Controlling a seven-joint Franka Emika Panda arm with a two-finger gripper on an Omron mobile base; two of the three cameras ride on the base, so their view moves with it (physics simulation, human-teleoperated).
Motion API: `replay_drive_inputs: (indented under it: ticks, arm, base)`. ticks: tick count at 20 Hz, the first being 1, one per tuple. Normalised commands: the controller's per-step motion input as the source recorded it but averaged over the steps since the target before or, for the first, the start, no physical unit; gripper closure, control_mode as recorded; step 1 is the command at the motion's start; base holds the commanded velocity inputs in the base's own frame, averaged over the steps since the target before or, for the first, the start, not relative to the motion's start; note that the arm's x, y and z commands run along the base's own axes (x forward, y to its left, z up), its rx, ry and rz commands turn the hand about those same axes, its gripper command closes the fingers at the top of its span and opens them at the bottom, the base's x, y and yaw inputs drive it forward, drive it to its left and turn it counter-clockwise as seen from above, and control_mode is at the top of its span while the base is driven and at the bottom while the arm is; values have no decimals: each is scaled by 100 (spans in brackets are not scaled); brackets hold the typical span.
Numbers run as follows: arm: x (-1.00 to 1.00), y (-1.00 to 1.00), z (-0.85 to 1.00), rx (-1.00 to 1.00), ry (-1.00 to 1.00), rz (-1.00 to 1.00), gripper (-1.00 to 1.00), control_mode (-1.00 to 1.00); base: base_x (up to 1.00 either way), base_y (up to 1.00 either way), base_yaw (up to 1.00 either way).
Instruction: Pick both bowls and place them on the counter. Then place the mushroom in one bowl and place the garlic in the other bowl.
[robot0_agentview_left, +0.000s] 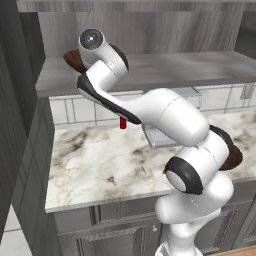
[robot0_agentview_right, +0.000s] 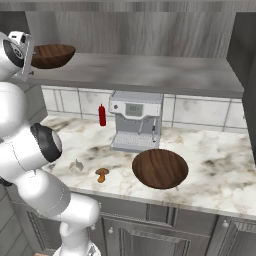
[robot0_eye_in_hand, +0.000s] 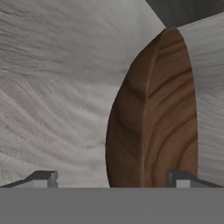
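Pincer (robot0_eye_in_hand: 111, 179) spread wide, straddling the shelf bowl (robot0_eye_in_hand: 153, 113) rim, tips apart from it.

Shelf bowl (robot0_agentview_left: 73, 60) (mostly arm-hidden)

Raised arm, pincer (robot0_eye_in_hand: 111, 178) wide open

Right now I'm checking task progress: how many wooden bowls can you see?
2. One bowl sits on the marble counter in front of the coffee machine. The other bowl is up on the grey shelf, at its left end.
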Motion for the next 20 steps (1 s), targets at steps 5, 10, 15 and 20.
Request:
replay_drive_inputs:
  ticks: [5, 10, 15, 20]
  arm:
    - [15, 0, -16, 0, 4, 0, 100, -100]
    - [3, 0, -29, 0, 2, 0, 100, -100]
    - [3, 0, -23, 0, 0, 0, 100, -100]
    - [-8, 0, -9, 0, -4, 0, 100, -100]
  base:
    - [0, 0, 0]
    - [0, 0, 0]
    - [0, 0, 0]
    - [0, 0, 0]
